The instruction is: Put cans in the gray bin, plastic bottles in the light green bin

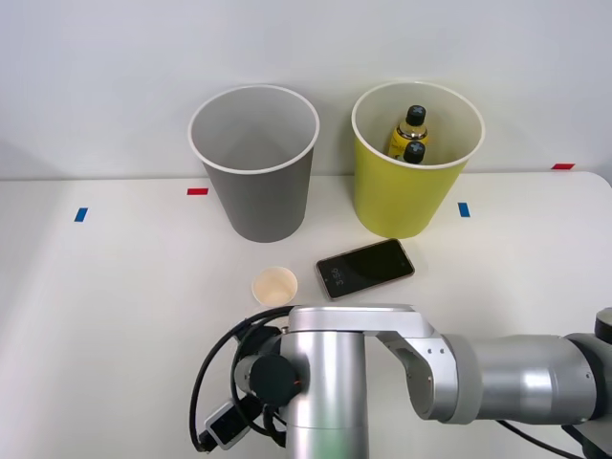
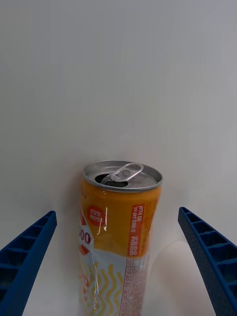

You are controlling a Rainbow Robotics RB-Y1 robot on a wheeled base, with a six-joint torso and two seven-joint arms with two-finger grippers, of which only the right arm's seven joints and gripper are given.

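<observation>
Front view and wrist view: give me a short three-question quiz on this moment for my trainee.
1. True or false: both plastic bottles are already inside the light green bin.
2. Multiple choice: what lies between the open fingers of the right gripper? A) a phone B) a can C) a paper cup
3. Fill in: on the table, the phone lies just beside the ____.

Key:
1. True; two black caps show inside it.
2. B; the can lies between the fingers, not yet gripped, its tab open.
3. The paper cup, in front of the gray bin.
</observation>
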